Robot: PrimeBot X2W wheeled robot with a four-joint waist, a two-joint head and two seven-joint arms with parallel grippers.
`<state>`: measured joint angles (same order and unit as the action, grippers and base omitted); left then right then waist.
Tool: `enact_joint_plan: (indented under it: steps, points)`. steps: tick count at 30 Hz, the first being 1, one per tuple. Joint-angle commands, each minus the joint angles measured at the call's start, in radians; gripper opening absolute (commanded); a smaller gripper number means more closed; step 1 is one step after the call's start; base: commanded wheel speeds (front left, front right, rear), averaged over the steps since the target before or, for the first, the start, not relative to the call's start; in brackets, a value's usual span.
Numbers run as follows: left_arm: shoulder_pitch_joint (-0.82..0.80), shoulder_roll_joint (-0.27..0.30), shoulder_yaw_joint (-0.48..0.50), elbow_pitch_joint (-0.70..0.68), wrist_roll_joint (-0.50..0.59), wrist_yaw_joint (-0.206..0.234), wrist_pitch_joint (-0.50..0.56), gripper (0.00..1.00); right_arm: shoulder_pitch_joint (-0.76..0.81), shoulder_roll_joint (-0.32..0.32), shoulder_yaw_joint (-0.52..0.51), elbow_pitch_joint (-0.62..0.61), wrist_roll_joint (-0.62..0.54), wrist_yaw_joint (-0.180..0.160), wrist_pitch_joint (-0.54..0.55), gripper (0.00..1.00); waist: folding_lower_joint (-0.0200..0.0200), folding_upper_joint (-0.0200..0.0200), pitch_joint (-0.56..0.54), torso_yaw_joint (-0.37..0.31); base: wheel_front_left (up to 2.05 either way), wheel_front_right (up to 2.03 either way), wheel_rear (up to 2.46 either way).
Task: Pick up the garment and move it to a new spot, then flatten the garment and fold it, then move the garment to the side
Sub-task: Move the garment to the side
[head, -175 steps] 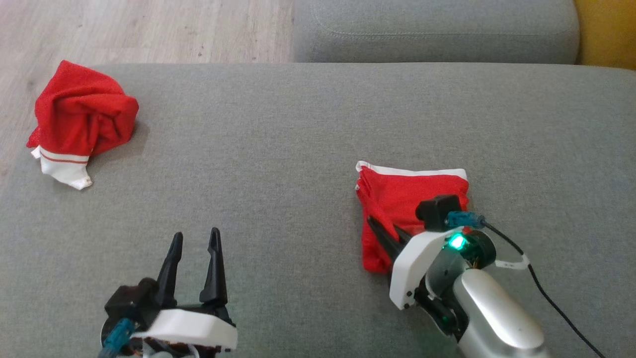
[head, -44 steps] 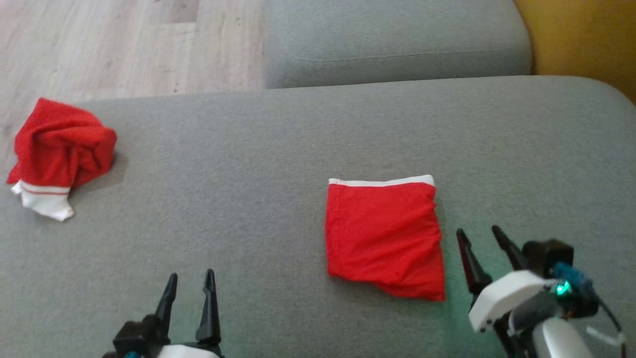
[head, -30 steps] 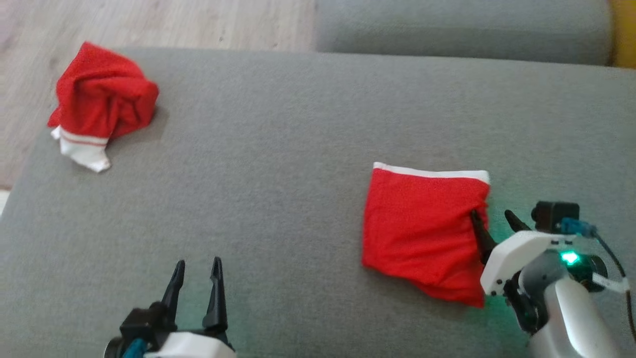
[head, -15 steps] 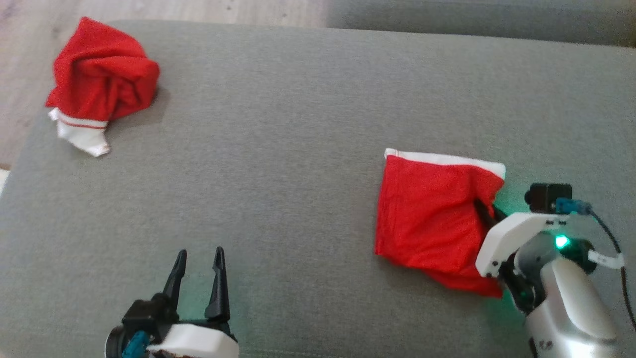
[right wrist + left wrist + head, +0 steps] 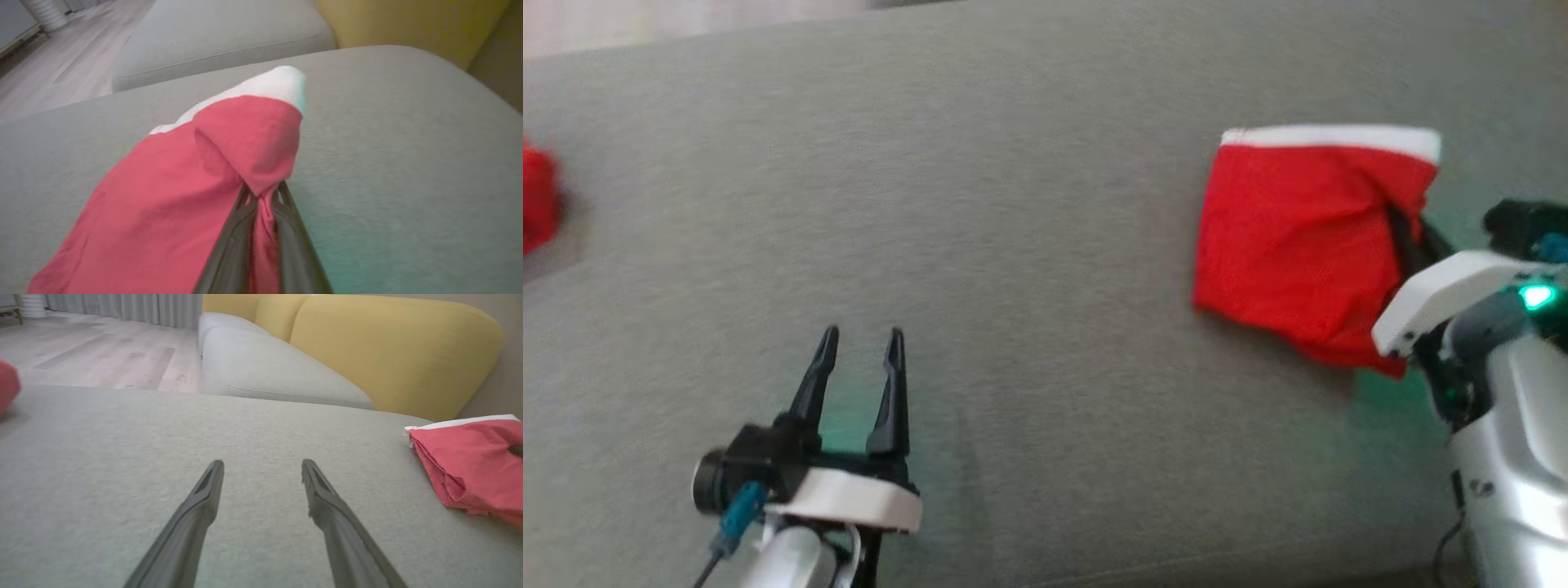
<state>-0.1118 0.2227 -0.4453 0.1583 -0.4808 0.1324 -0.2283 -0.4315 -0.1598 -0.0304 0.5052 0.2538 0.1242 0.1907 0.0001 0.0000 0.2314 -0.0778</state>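
In the head view, a grey, finely woven cushion [image 5: 1045, 204] is carrying everything. Another garment [image 5: 535, 208] is showing only as a soft red lump cut off at the 9 o'clock edge, well apart from both arms. At 2 o'clock the plain red garment [image 5: 1290, 245] is lying, squarish, with a white band along its far side. It is bunching where the right end effector [image 5: 1411, 237] is pinching its 3 o'clock edge. At 7 o'clock the left end effector [image 5: 863, 335] is pointing to 12, spread and gripping nothing.

In the left wrist view, its tapered dark fingers are standing apart over bare cushion, with a rounded yellow sofa back [image 5: 388, 347] at 1 o'clock.

In the right wrist view, the fingers are pressing together on a puckered fold of the cloth.

A second ago these fingers were apart at that edge. The head camera has swung since then.
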Motion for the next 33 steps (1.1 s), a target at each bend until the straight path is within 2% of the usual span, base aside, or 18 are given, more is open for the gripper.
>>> enact_joint_plan:
  steps: [1,6,11,15,24,28,29,30,31,32,33]
  points:
    - [-0.054,0.022,0.028,-0.039,0.019,0.001,0.006,1.00,-0.042,-0.017,0.005,-0.048,0.001,0.007,-0.012,0.00,-0.0001,0.0000,0.081,-0.116,0.00,0.00,0.00]
    - [-0.109,0.037,0.011,-0.072,0.043,-0.001,0.044,1.00,-0.059,-0.037,-0.027,-0.073,0.014,0.007,-0.023,0.00,-0.0001,0.0000,0.137,-0.186,0.00,0.00,0.00]
    - [-0.141,0.053,0.001,-0.093,0.058,-0.001,0.074,1.00,-0.093,-0.050,-0.041,-0.074,0.022,0.007,-0.024,0.00,-0.0001,0.0000,0.180,-0.202,0.00,0.00,0.00]
    - [-0.149,0.064,0.001,-0.107,0.064,0.005,0.087,1.00,-0.144,-0.079,-0.054,-0.054,0.025,0.007,-0.014,0.00,-0.0001,0.0000,0.206,-0.182,0.00,0.00,0.00]
    - [-0.159,0.075,0.003,-0.142,0.069,0.018,0.094,1.00,-0.262,-0.243,-0.082,0.058,-0.023,0.007,0.017,0.00,-0.0001,0.0000,0.254,-0.087,0.00,0.00,0.00]
    - [-0.158,0.075,0.003,-0.151,0.067,0.022,0.091,1.00,-0.309,-0.288,-0.107,0.099,-0.040,0.007,0.012,0.00,-0.0001,0.0000,0.270,-0.059,0.00,0.00,0.00]
    - [-0.157,0.075,0.002,-0.151,0.066,0.022,0.090,1.00,-0.318,-0.295,-0.113,0.110,-0.050,0.007,0.011,0.22,-0.0001,0.0000,0.272,-0.054,0.00,0.00,0.00]
    - [-0.157,0.075,0.002,-0.151,0.066,0.022,0.090,1.00,-0.318,-0.295,-0.113,0.110,-0.050,0.007,0.011,0.22,-0.0001,0.0000,0.272,-0.054,0.00,0.00,0.00]
    - [-0.158,0.074,0.002,-0.151,0.066,0.023,0.089,1.00,-0.325,-0.301,-0.119,0.121,-0.059,0.007,0.009,0.56,-0.0001,0.0000,0.273,-0.050,0.00,0.00,0.00]
    - [-0.158,0.073,0.001,-0.150,0.065,0.024,0.087,1.00,-0.333,-0.306,-0.127,0.129,-0.069,0.007,-0.002,1.00,-0.0001,0.0000,0.273,-0.047,0.00,0.00,0.00]
    - [-0.159,0.071,0.000,-0.148,0.064,0.023,0.085,1.00,-0.340,-0.311,-0.140,0.136,-0.082,0.007,-0.022,1.00,-0.0001,0.0000,0.274,-0.043,0.00,0.00,0.00]
